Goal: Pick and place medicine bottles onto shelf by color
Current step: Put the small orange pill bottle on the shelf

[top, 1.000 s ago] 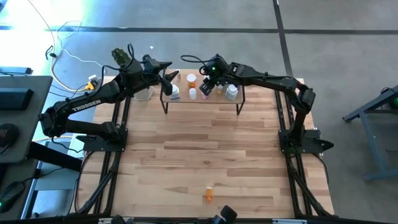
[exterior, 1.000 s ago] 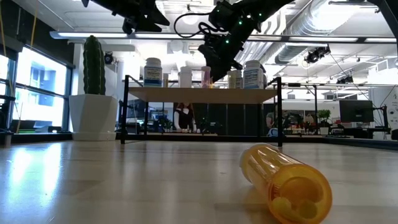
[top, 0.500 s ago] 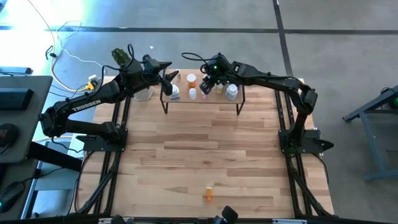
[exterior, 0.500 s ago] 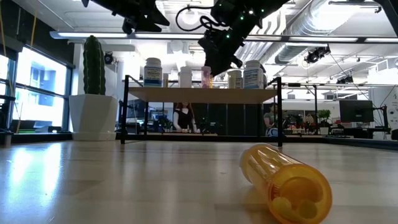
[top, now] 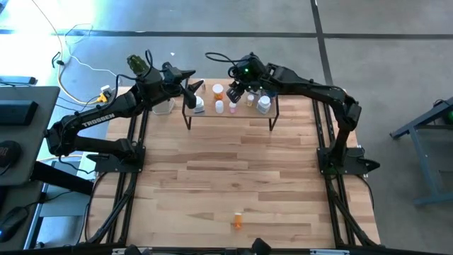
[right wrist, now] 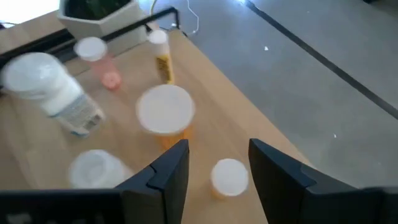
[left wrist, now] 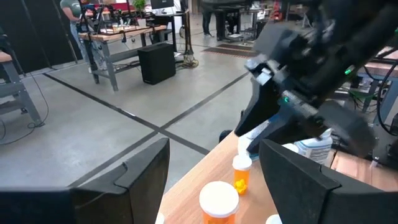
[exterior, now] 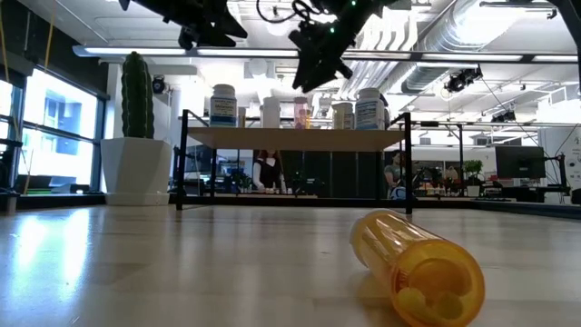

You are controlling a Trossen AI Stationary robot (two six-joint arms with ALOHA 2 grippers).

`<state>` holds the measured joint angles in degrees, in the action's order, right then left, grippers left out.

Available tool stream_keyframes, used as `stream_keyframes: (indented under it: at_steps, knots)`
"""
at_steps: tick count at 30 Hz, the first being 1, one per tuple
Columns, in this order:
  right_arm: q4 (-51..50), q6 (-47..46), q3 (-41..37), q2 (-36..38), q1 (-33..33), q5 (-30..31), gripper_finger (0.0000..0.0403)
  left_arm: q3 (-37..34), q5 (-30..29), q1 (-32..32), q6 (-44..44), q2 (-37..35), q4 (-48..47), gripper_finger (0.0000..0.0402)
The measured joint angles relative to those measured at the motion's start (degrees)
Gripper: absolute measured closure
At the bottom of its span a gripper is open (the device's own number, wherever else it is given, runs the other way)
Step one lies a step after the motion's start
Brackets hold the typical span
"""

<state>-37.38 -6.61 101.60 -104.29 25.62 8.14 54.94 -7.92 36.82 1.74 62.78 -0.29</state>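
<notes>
A light-wood counter point(top: 233, 166) fills the high view, with grey workshop floor around it. Nearest the camera, one orange bottle point(exterior: 419, 265) lies on its side on the counter, well apart from the shelf and not yet sorted. Farther back stands the shelf point(top: 230, 112), a low wooden board on black legs, carrying a row of medicine bottles point(exterior: 295, 111): white ones, orange ones and a pink one.

The right hand point(top: 235, 91), which a second ago hung low among the bottles at the middle of the shelf, now stands higher and clear of them; in the right wrist view its fingers point(right wrist: 163, 172) are parted with nothing between them. The likely reading is that a bottle has just been set down and released, so the lying orange bottle is presumably next.

The left hand point(top: 188, 91) hovers unchanged over the shelf's left end, its fingers point(left wrist: 142, 173) spread wide and empty.

Beside the shelf's left end sits a white pot with a cactus point(exterior: 136, 95). The bottles' labels cannot be read, whether they are grouped by colour is hard to judge, and the low view cuts both arms off at the top.
</notes>
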Motion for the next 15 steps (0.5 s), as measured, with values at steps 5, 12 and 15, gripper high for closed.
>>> stream_keyframes:
  at_steps: [5,12,15]
  knots:
    - [-4.3,-1.1,2.7,0.0,-2.2,-0.2,0.0245,0.0,0.0,-0.2,0.0,-1.1,-3.0,0.0163]
    - [-10.4,-0.9,5.8,0.0,-5.8,-0.2,0.0245,0.0,-0.2,-3.6,-0.4,-4.6,-8.3,0.0163]
    - [-13.1,-0.9,6.3,0.0,-7.4,-0.2,0.0245,0.0,-0.2,-5.9,-3.1,-6.1,-9.4,0.0163]
